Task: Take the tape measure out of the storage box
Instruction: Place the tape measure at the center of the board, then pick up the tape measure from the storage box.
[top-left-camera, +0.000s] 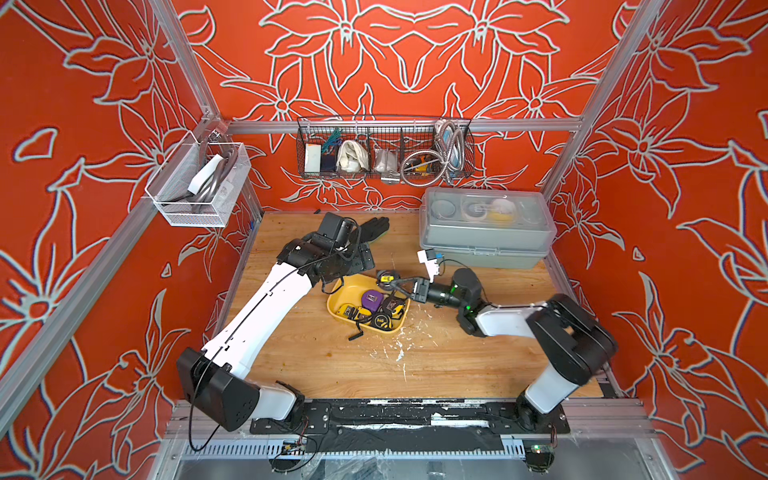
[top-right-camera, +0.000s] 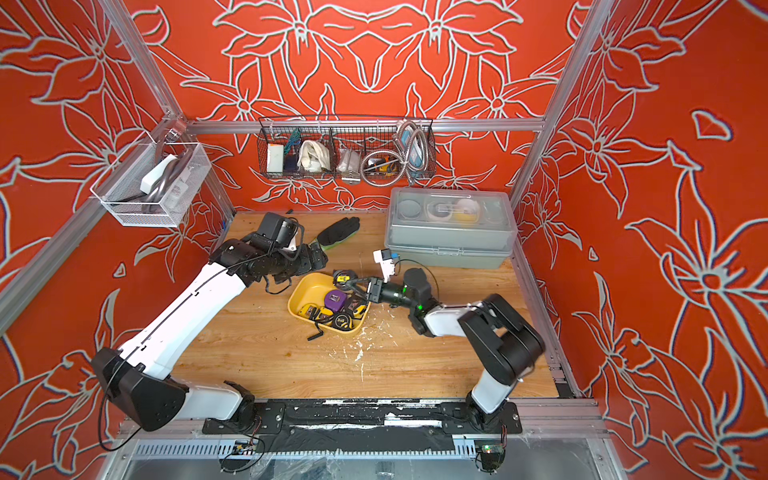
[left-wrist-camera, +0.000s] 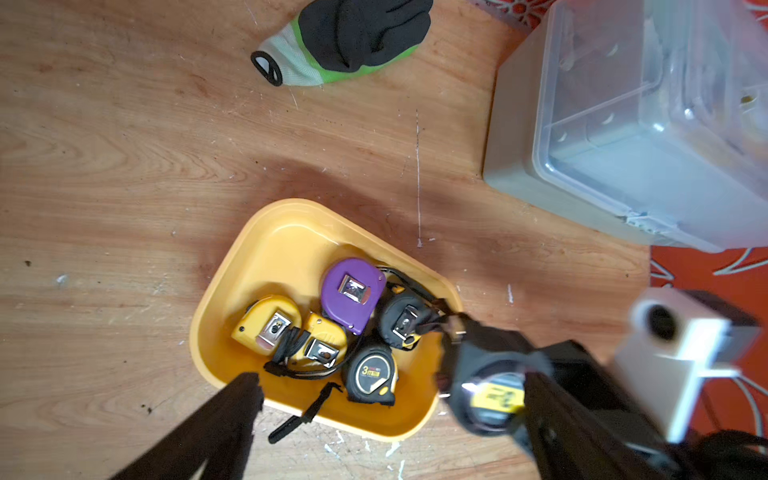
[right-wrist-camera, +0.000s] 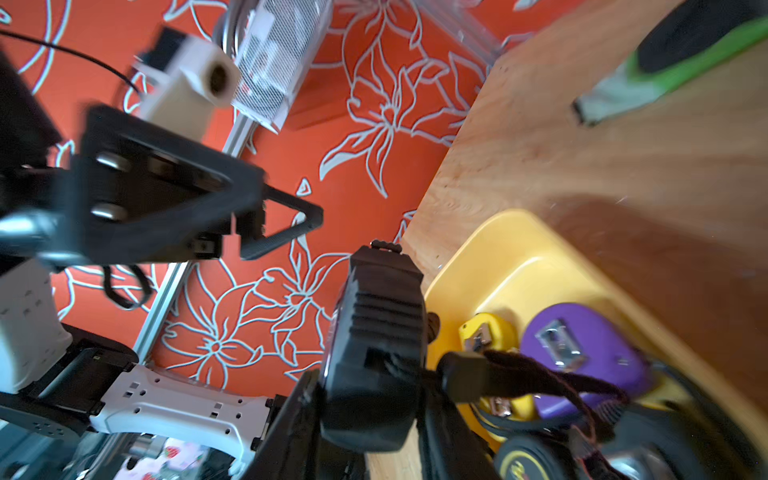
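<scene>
Lifting straight up looks wise: right end effector (top-left-camera: 395, 283) pinches tape measure (top-left-camera: 385, 277) over storage box (top-left-camera: 333, 309) rim; left end effector (left-wrist-camera: 395, 386) spread wide

Legible marking: "3m", in pale characters on the round black face of the black-and-yellow tape measure (left-wrist-camera: 371, 374) lying in the shallow yellow plastic tub (left-wrist-camera: 216, 316). The yellow label on the black tape measure (left-wrist-camera: 494, 399) at the tub's rim is too blurred to read.
</scene>
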